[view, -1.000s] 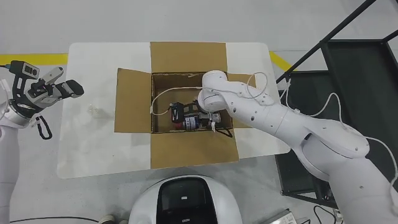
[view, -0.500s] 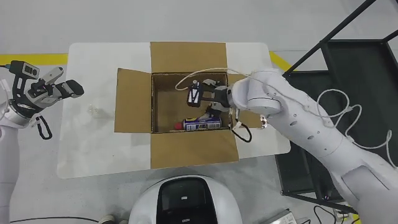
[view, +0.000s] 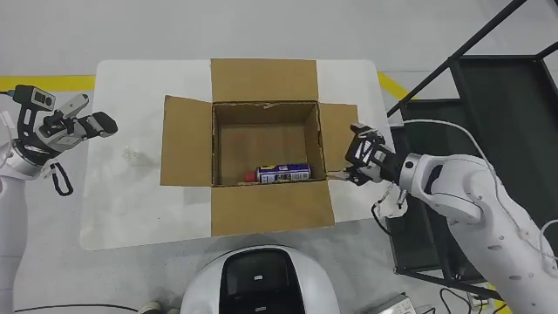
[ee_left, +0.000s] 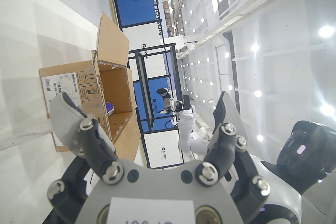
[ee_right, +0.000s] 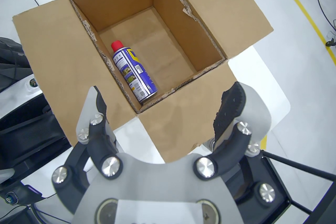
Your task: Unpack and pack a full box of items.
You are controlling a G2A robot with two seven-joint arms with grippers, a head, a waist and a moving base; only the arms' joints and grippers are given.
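One white table point(view: 131, 209) carries everything, and most of its middle is taken up by a brown cardboard box point(view: 266, 96) with all four flaps folded out flat. The right fingers point(ee_right: 232, 104) hang spread wide with nothing between them. They are above the outer edge of the flap on their side, tilted toward the box's opening. The left fingers point(ee_left: 222, 109) are spread as well and hold nothing. They sit at the table's edge, well apart from the box, which stands ahead of them across the table top. A blue spray can point(ee_right: 134, 70) with a red cap lies on its side on the box floor, below and ahead of the right fingers. It touches the wall on the robot's side, with its base near the corner closest to those fingers. A small clear scrap point(view: 133, 153) rests on the table between the left fingers and the nearest flap.
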